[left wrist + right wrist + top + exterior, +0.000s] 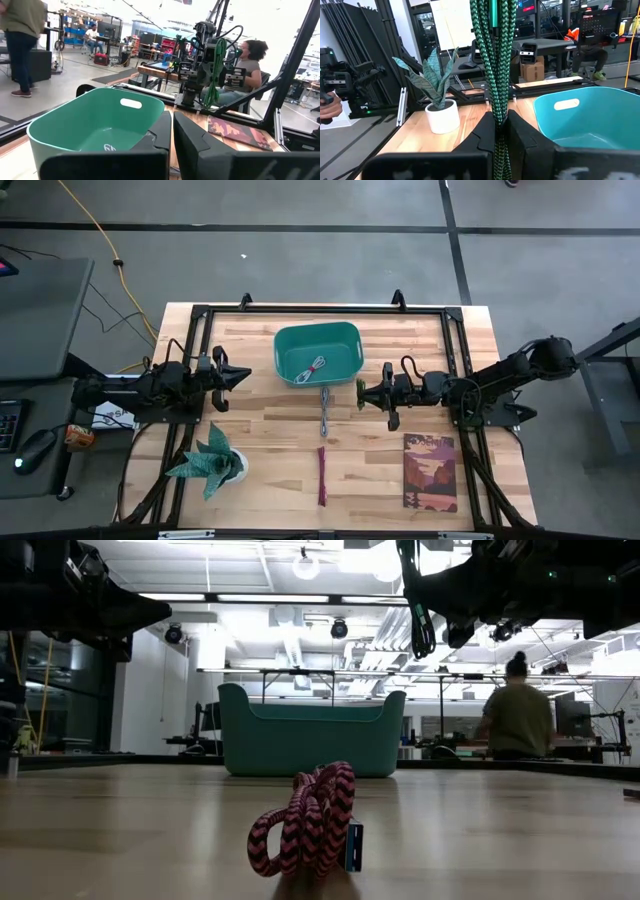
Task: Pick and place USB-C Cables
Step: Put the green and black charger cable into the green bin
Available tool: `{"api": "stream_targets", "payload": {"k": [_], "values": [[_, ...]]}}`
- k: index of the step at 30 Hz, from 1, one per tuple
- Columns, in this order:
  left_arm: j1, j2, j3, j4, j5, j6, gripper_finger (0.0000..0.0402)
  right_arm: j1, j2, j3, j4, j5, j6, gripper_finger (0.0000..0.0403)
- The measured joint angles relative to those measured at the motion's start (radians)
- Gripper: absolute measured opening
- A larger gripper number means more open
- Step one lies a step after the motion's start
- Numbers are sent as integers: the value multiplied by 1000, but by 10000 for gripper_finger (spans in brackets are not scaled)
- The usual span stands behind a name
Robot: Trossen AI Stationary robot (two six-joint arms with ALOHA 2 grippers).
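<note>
My right gripper [364,393] is raised just right of the teal bin [345,335] and is shut on the green cable bundle [492,60], which also shows in the left wrist view [215,70]. The white-and-red cable [317,368] lies on the bin's floor. The grey cable [325,412] lies flat on the table just near of the bin. The maroon cable [322,475] lies nearer the table's near edge and shows in the middle foreground of the low view [310,820]. My left gripper [245,375] hovers left of the bin, shut and empty. My right gripper pinches the green cable bundle between its two fingers, at about mid-length [496,112]. The fingers [482,132] come level from the table's right side and lie across the bundle. The bundle stands upright, reaching above and below the fingers, lifted clear of the table; its looped end [422,635] hangs free.
A potted plant in a white pot [215,462] stands near the left front corner. A picture book [430,472] lies at the right front. Black frame rails [320,308] border the far side. A yellow cord [100,235] runs over the floor. People [517,715] are in the room behind.
</note>
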Motion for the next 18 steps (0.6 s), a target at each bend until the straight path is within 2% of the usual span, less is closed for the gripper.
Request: {"api": "stream_targets", "payload": {"k": [18], "values": [[0, 0, 0, 0, 0, 0, 0, 0, 0, 0, 0, 0, 8, 3]]}}
